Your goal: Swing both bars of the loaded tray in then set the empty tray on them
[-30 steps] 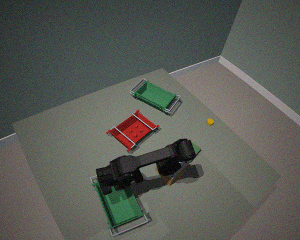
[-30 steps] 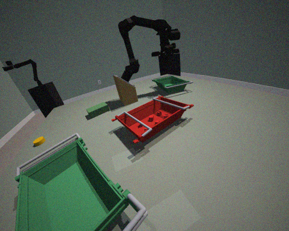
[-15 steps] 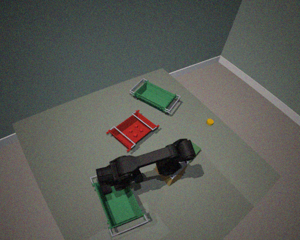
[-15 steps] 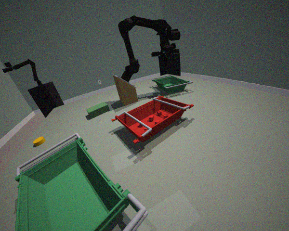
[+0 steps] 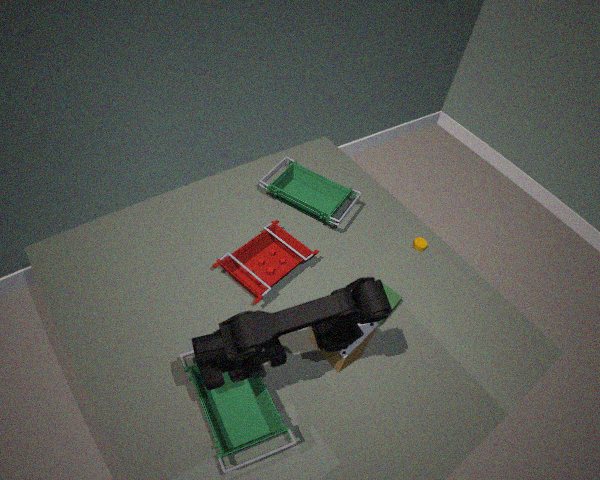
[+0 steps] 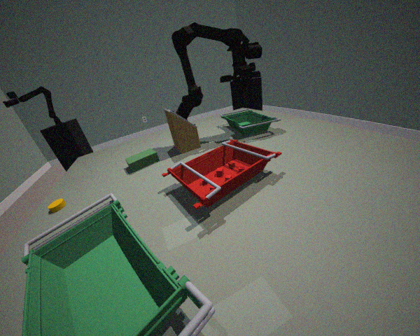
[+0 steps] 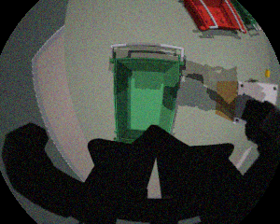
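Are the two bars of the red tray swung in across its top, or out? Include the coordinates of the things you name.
In: both bars (image 5: 248, 274) (image 6: 200, 175) cross above its opening.

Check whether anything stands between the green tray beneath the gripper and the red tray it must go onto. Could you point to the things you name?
Nothing visible stands between the green tray (image 5: 243, 413) (image 6: 251, 129) (image 7: 145, 107) and red tray (image 5: 253, 255) (image 6: 239, 182) (image 7: 217, 11); the tan board (image 5: 356, 351) (image 6: 183, 134) (image 7: 228, 93) is off to one side. From the top, the arm (image 5: 310, 315) (image 6: 183, 66) partly covers that stretch.
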### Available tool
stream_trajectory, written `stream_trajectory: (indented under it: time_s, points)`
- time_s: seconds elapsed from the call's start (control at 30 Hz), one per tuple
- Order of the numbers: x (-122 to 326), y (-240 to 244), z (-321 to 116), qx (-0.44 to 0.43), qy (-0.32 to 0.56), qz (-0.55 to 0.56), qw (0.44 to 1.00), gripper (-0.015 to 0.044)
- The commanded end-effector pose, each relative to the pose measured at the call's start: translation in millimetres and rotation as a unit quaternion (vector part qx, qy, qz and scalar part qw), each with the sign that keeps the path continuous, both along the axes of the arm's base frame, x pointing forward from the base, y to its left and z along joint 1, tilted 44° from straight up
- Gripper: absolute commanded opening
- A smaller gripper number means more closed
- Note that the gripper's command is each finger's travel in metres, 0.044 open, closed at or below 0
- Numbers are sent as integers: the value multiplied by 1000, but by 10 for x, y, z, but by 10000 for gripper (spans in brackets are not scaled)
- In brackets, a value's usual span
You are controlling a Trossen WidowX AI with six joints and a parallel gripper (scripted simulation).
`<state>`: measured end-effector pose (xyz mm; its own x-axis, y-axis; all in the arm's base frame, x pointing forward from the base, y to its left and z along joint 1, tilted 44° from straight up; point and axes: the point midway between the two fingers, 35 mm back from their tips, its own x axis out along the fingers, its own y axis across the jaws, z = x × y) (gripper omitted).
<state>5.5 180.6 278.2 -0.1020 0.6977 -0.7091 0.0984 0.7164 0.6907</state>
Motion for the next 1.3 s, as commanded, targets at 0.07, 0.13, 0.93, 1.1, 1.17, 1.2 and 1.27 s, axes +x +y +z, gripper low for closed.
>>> stream_trajectory:
  time_s: [0.07,0.13,0.93,1.1,1.17,1.2,1.27]
  points:
    - [6,5,-3,0,0,-2,1000,0]
    - [6,5,-3,0,0,-2,1000,0]
    - [49,-186,30,14,-170,169,971,440]
    - [23,-129,-173,40,-345,350,870,440]
    - [11,-108,-256,50,-408,416,811,440]
    - [4,-98,-298,55,-438,447,778,440]
    - [-11,-77,-383,65,-494,505,705,440]
